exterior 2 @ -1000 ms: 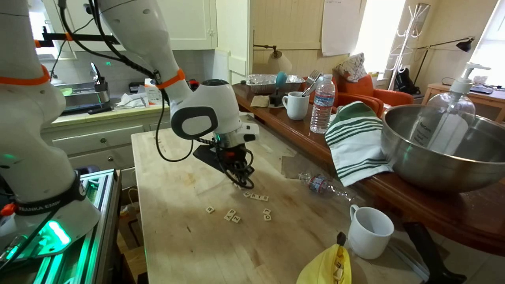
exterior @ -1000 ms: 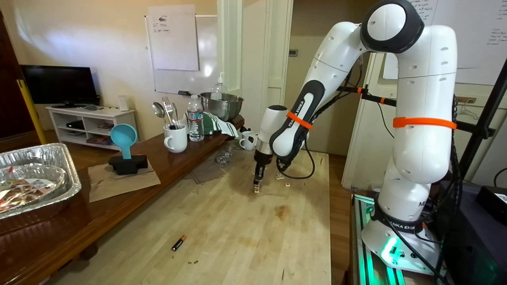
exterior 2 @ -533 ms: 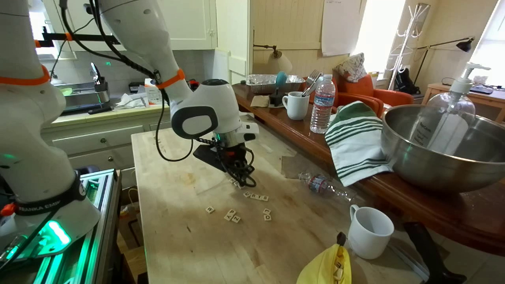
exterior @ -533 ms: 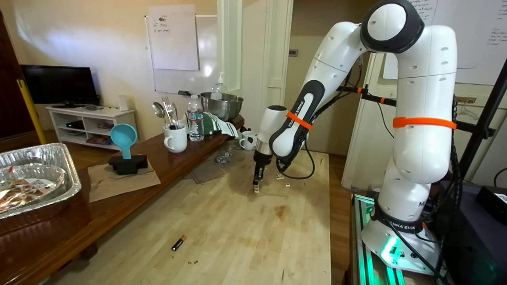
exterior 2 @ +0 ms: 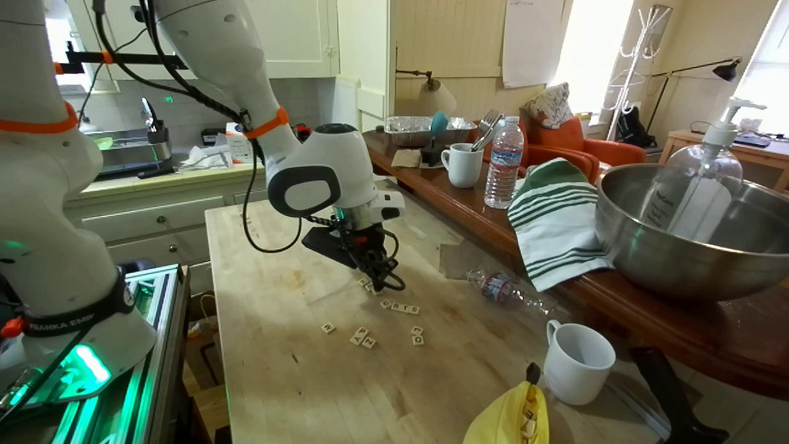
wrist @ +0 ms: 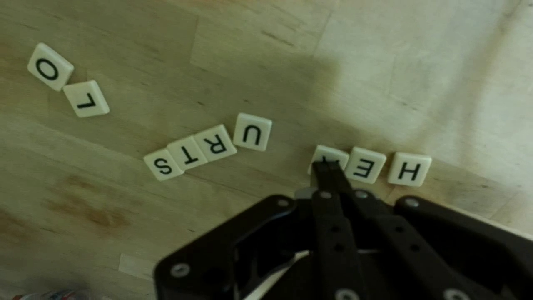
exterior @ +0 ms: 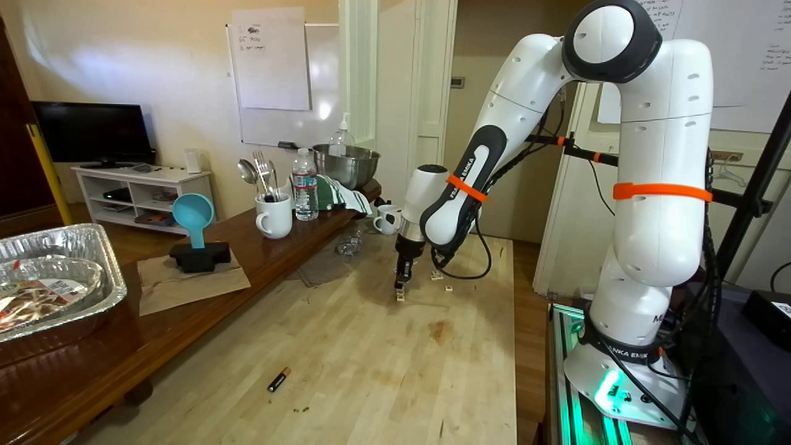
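Wrist view | gripper [wrist: 326, 165]: clenched, jaws together | partly covered letter tile [wrist: 331, 152]: jaw ends' twelve o'clock, contact indeterminable | E tile [wrist: 365, 165], H tile [wrist: 409, 168]: three o'clock | U tile [wrist: 252, 132]: ten o'clock

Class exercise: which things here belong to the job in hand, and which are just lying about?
Likely in the job:
shut gripper
letter tile by its tips, partly hidden
other letter tiles

Apparently just lying about:
battery
blue scoop
steel bowl
striped towel

The arm [exterior: 525, 86] bends forward and down, its gripper [wrist: 327, 167] fully closed.
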